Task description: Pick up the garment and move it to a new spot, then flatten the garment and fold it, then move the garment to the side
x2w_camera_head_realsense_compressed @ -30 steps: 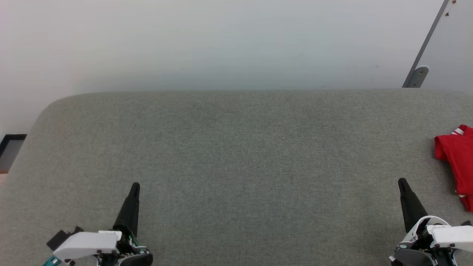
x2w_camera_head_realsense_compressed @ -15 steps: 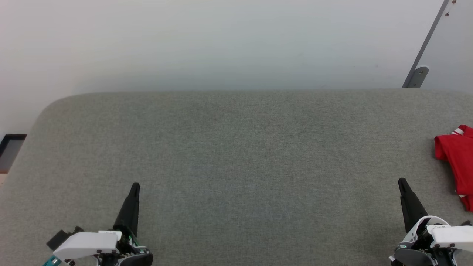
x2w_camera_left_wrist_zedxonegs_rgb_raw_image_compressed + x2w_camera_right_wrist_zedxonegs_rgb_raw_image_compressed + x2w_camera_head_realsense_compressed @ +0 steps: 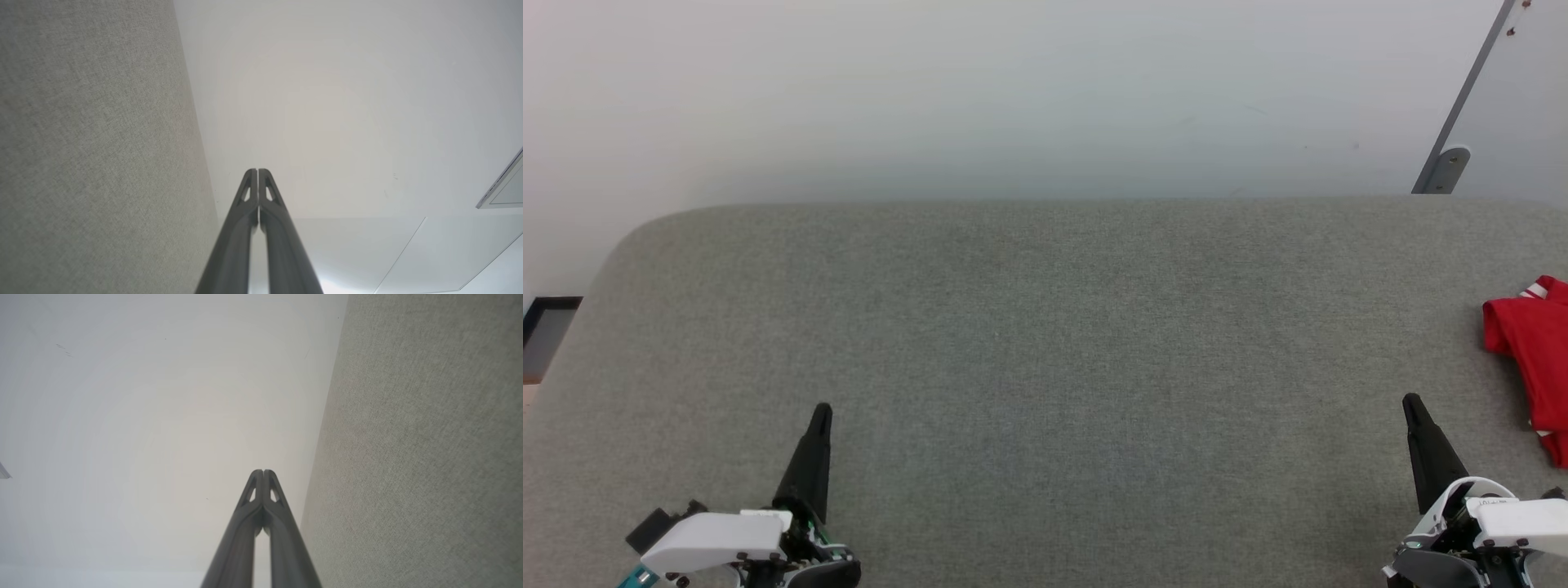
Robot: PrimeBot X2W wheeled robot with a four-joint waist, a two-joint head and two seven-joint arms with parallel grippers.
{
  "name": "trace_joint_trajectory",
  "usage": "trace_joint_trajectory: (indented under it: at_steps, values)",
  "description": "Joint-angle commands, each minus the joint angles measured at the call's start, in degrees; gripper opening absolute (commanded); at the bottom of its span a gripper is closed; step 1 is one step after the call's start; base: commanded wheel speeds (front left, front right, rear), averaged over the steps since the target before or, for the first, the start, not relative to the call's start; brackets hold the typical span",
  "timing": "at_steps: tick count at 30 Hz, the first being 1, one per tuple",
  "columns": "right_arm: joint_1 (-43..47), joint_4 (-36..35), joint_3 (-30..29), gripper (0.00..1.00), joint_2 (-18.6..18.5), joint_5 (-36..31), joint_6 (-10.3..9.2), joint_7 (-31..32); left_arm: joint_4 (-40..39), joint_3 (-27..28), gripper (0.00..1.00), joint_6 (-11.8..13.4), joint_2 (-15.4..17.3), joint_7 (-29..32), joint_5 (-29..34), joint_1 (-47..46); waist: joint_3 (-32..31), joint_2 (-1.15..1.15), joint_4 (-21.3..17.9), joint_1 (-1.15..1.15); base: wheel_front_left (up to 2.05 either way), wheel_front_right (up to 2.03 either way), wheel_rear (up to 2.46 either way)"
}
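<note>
**A:** What do we find changed since a second ago?

**B:** Nothing we can make out. Both arms sit where they were, the garment (image 3: 1532, 351) has not shifted, and our head camera keeps the same framing.

**A:** How does our left pincer (image 3: 821, 412) stand?

**B:** Closed. In the left wrist view we see its two dark fingers (image 3: 241, 237) pressed tip to tip, with nothing between them. It sits at the lower left of the head view, pointing away from us over the grey desk (image 3: 1045, 327). It does not touch the desk.

**A:** And our right pincer (image 3: 1412, 404)?

**B:** The same: fingers together and empty, at the lower right, pointing up the head view.

**A:** Where do we place the garment?

**B:** On the desk at our far right, cut off by the edge of the head view. We see folded red cloth with a bit of white stripe trim at its far end. It lies beyond and to the right of the right pincer's tip, near it but apart. It is well apart from the left pincer, with bare desk between them.

**A:** Anything else?

**B:** A pale wall (image 3: 1013, 82) behind the desk.
</note>
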Motion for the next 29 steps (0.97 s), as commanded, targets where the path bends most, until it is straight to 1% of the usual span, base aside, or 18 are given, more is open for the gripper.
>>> trace_joint_trajectory:
  at_steps: [1, 29]
  values:
    - [-0.14, -0.06, -0.01, 0.0, 0.19, 0.27, -0.08, 0.13, 0.06, 0.15, 0.0, -0.31, -0.04, 0.1, -0.18, -0.58, 0.0, 0.0, 0.0, 0.0, 0.0, 0.0, 0.0]
    - [-0.14, -0.07, 0.0, 0.0, 0.19, 0.27, -0.08, 0.13, 0.06, 0.14, 0.0, -0.31, -0.04, 0.09, -0.19, -0.57, 0.0, 0.0, 0.0, 0.0, 0.0, 0.0, 0.0]
